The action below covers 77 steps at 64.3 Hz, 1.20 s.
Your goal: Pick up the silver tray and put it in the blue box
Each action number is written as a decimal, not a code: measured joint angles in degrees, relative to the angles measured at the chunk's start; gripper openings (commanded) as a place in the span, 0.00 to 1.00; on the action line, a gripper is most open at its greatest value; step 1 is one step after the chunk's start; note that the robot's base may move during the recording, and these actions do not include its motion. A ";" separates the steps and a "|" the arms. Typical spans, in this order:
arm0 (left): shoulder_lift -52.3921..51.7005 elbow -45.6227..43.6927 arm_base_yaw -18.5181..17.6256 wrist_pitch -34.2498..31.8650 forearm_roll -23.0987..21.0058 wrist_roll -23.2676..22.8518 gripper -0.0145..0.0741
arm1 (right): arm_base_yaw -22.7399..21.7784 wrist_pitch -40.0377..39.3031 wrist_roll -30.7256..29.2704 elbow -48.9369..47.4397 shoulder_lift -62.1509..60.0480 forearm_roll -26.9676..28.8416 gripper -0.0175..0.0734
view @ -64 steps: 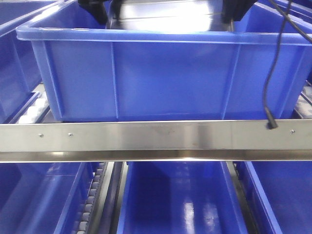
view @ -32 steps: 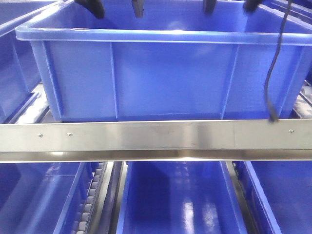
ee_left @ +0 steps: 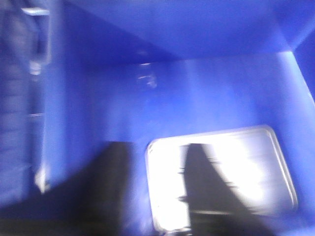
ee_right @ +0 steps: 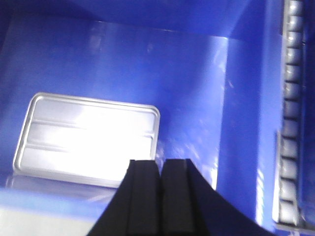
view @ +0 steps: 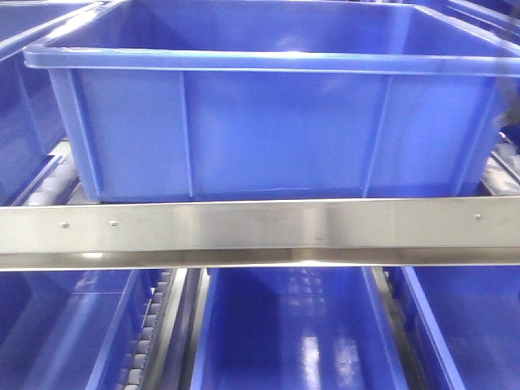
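The silver tray [ee_right: 88, 137] lies flat on the floor of the blue box [ee_right: 197, 73], its two long ridges showing in the right wrist view. My right gripper [ee_right: 159, 162] hovers above the tray's near right corner, shut with nothing in it. In the blurred left wrist view the silver tray [ee_left: 221, 177] glares white on the floor of the blue box [ee_left: 197, 83]. My left gripper [ee_left: 155, 147] hangs above it, open, its fingers spread wide over the tray's left edge. In the front view the blue box [view: 268, 130] hides the tray, and neither gripper shows.
A steel rail [view: 260, 231] crosses in front of the box. More blue crates [view: 301, 341] sit on the level below and to the left [view: 24, 122]. A roller track [ee_right: 290, 123] runs along the box's right side, and more rollers [view: 146, 341] show below.
One second ago both grippers held the tray at the box's rim. Half a second ago they stood open without it. Now they have left the front view, but the blurred cable still shows at its right edge.
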 measured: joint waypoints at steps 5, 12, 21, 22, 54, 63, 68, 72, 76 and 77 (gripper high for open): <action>-3.59 5.28 -0.09 -0.55 0.00 0.11 0.05 | 0.00 -1.37 -0.71 3.72 -3.04 0.00 0.25; -9.32 15.05 -0.09 -2.97 -0.13 0.23 0.05 | 0.00 -4.55 -2.21 11.91 -8.23 0.00 0.25; -18.76 30.96 -0.09 -8.51 -1.24 0.23 0.05 | 0.00 -11.68 -3.00 24.79 -16.36 0.00 0.25; -19.72 33.23 -0.09 -9.51 -1.50 0.23 0.05 | 0.00 -12.39 -3.11 26.81 -17.52 0.00 0.25; -60.16 71.21 -0.09 -28.74 -3.28 0.60 0.05 | 0.00 -39.13 -5.11 70.83 -53.40 0.00 0.25; -67.24 72.41 -0.09 -28.95 -3.28 0.82 0.05 | 0.00 -47.05 -5.47 76.89 -64.50 -0.11 0.25; -69.40 72.41 -0.09 -28.95 -3.28 0.82 0.05 | 0.00 -49.83 -5.47 78.80 -68.40 -0.19 0.25; -70.02 72.41 -0.09 -28.95 -3.28 0.82 0.05 | 0.00 -50.89 -5.47 79.37 -69.59 -0.19 0.25; -70.15 72.41 -0.09 -28.95 -3.28 0.82 0.05 | 0.00 -51.11 -5.47 79.51 -69.80 -0.25 0.25; -70.15 72.53 -0.09 -28.95 -3.28 0.82 0.05 | 0.00 -51.22 -5.47 79.51 -69.80 -0.25 0.25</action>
